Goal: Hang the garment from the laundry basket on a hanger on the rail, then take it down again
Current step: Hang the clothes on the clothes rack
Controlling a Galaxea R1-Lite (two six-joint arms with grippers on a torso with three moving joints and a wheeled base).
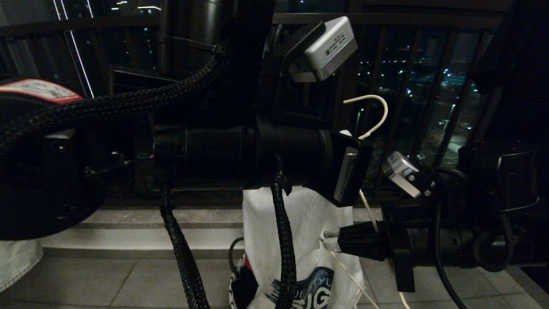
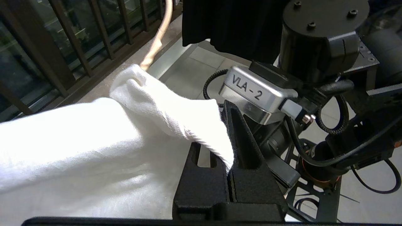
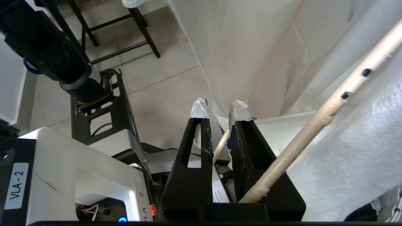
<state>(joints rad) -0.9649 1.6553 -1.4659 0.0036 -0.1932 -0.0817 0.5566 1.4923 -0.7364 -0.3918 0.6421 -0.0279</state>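
The T-shirt (image 1: 306,240) hangs down in the middle of the head view, in front of the dark balcony bars, with its blue print low down. Its bottom part hangs down out of the picture, in front of the tiled floor (image 1: 107,279). The left gripper (image 2: 230,141) is pressed tight on a fold of the white cloth near the top of the shirt. The hanger (image 1: 372,112) pokes up just above that spot, with its hook in the air and on nothing. The right gripper (image 1: 328,240) is lower, at the shirt's side edge. Its taped fingers (image 3: 200,108) are close together and pinch the edge of the shirt and a thin hanger wire between them. A thicker pale part of the hanger lies across the gripper. A black garment (image 2: 232,25) hangs nearby.
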